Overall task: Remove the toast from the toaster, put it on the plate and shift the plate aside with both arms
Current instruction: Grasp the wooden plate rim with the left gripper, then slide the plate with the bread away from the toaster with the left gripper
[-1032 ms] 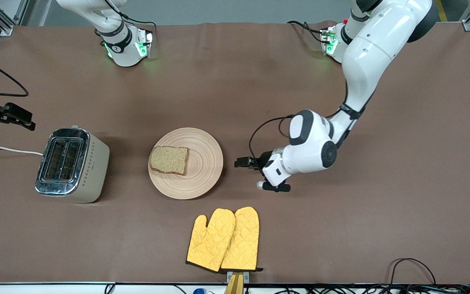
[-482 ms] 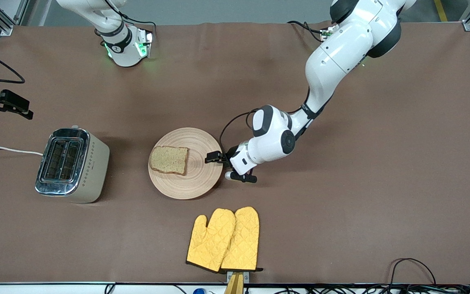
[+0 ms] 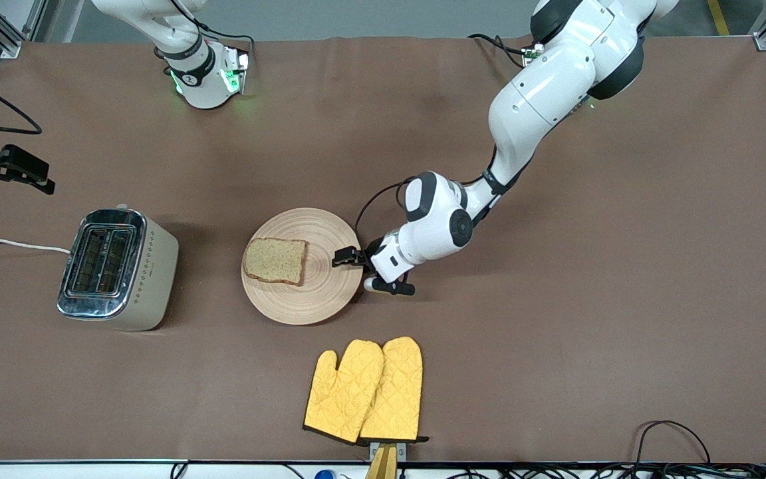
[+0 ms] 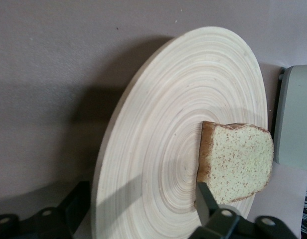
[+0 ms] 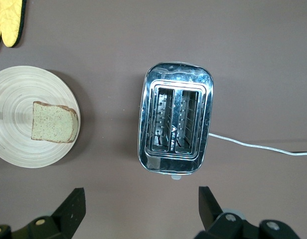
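Toast (image 3: pixel 275 260) on plate (image 3: pixel 320 299), toaster (image 3: pixel 117 267) beside plate; L gripper (image 3: pixel 345 257) at plate rim, fingers open astride edge; R gripper (image 3: pixel 20 174) open above toaster, waiting; advise: seat rim deep btwn fingers, close gently, slide plate level.

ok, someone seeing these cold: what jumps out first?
The toast already lying on the round plate mid-table, with the left tool straddling the plate's rim at the edge toward the left arm's end. Next, the empty toaster beside the plate toward the right arm's end, the right tool hanging open above the table just past it. Then the yellow oven mitts, nearer the front camera.
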`<state>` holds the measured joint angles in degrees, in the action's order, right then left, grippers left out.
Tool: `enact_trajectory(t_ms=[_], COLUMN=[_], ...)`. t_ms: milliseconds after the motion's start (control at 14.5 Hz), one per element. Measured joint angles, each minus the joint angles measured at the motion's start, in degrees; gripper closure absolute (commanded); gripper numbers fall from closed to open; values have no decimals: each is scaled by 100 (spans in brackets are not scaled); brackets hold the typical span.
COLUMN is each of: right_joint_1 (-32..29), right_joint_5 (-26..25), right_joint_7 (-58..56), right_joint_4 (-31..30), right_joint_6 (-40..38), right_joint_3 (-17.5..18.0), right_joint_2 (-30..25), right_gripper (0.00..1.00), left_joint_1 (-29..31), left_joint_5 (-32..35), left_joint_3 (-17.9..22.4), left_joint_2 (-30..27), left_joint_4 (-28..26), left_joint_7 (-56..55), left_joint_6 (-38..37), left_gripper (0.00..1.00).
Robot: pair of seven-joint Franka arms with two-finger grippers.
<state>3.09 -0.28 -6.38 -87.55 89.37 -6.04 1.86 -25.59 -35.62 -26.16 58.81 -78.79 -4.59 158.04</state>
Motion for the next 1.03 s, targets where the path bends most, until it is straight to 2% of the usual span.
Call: enact_trajectory(t_ms=[138, 551, 757, 1032], right_joint_1=[0, -21, -233, -339], right_joint_5=[0, 0, 0, 0], right_joint_7=[0, -2, -11, -11], right_joint_4=[1, 2, 4, 11], right_joint_6=[-7, -17, -18, -18], right_joint_3=[2, 29, 244, 490], right_joint_2=[0, 0, 0, 0], right_gripper=[0, 0, 0, 0], left_joint_1=[-77, 35, 169, 961], left_joint_5=[0, -67, -68, -61], left_joint_3=[1, -69, -113, -652], left_joint_2=[16, 51, 51, -62], left_joint_4=[0, 58, 84, -89], left_joint_7=[0, 402, 468, 627], left_joint_6=[81, 140, 135, 9], left_gripper=[100, 100, 100, 100])
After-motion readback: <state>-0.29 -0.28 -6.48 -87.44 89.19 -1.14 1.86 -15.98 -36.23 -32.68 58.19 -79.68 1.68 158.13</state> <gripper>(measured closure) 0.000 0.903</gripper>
